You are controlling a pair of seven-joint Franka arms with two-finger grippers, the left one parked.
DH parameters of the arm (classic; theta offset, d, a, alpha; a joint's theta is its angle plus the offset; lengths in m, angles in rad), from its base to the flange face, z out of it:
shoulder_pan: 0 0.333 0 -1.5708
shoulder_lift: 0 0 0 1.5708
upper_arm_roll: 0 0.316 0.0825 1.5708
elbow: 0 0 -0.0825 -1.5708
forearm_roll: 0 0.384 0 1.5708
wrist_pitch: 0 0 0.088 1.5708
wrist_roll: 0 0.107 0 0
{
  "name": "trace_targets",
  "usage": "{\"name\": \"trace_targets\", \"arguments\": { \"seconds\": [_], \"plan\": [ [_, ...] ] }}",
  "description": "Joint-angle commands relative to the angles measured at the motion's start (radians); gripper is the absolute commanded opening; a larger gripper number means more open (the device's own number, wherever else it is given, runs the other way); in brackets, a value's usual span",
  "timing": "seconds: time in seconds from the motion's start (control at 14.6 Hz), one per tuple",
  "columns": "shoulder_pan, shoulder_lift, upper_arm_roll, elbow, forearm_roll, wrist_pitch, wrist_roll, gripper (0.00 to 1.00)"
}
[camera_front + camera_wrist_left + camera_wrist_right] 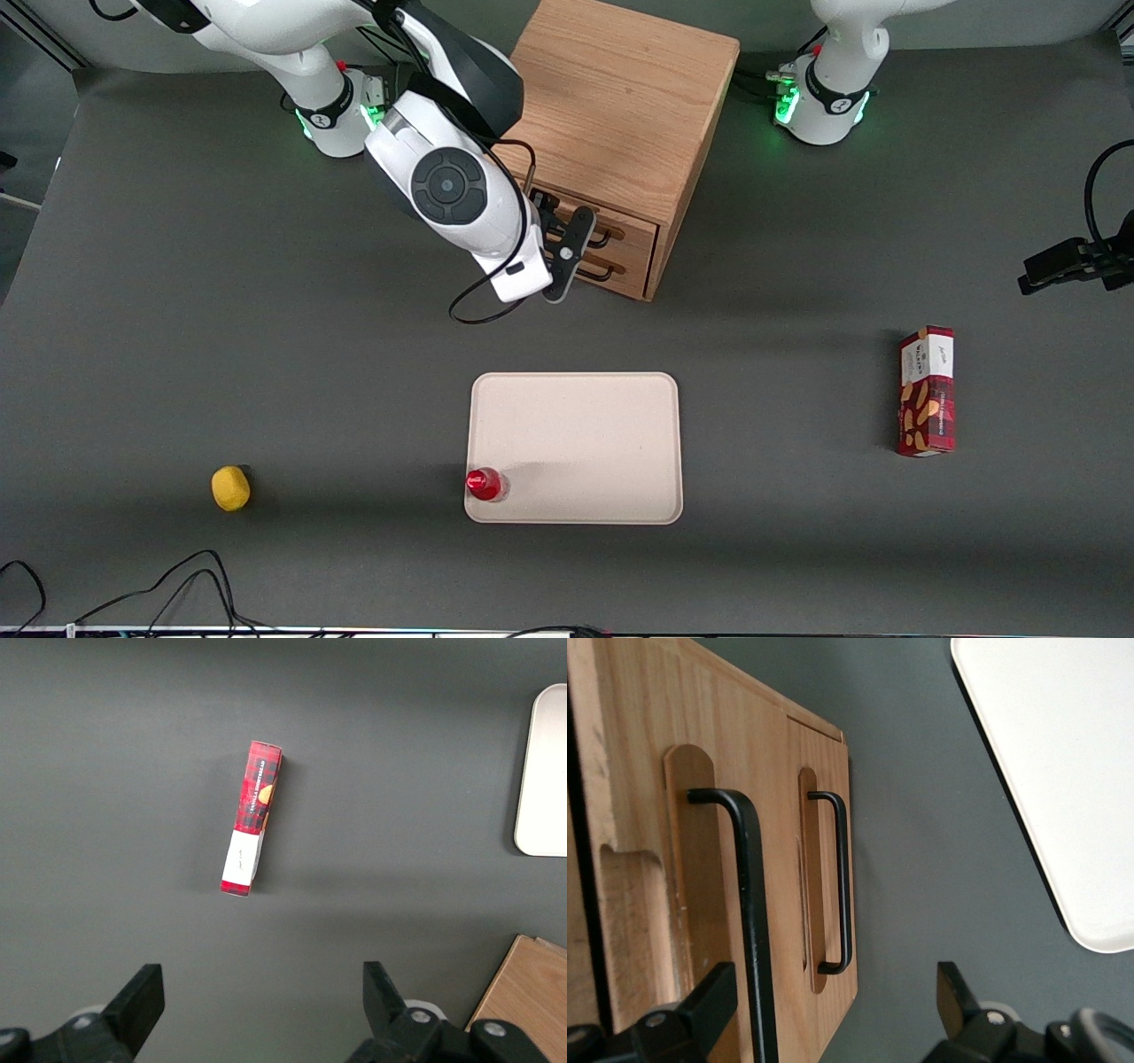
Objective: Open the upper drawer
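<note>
The oak cabinet (620, 97) stands at the back of the table, with two drawer fronts facing the front camera. The upper drawer (636, 232) is pushed in; its long black handle (608, 236) also shows in the right wrist view (750, 904). The lower drawer (631, 270) has a similar black handle (842, 886). My right gripper (578, 254) is open, right in front of the drawer fronts. In the right wrist view my gripper (833, 1010) has the upper handle between its fingers, close to one finger (709, 1001). The fingers do not touch the handle.
A cream tray (576, 425) lies nearer the front camera, with a red-capped bottle (485, 484) on its corner. A yellow fruit (230, 488) lies toward the working arm's end. A red snack box (927, 391) lies toward the parked arm's end.
</note>
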Motion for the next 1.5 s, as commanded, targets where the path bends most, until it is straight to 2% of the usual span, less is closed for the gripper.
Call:
{"name": "trace_targets", "arguments": {
  "seconds": [0.0, 0.34, 0.82, 0.96, 1.43],
  "plan": [
    [0.013, 0.031, 0.001, 0.022, 0.01, 0.008, -0.017, 1.0],
    [0.012, 0.039, 0.013, 0.013, 0.007, 0.008, -0.017, 1.0],
    [0.007, 0.062, 0.013, 0.014, -0.032, 0.034, -0.023, 1.0],
    [0.004, 0.067, 0.012, 0.016, -0.061, 0.04, -0.023, 1.0],
    [-0.004, 0.082, -0.016, 0.032, -0.061, 0.074, -0.049, 1.0]
  ]
}}
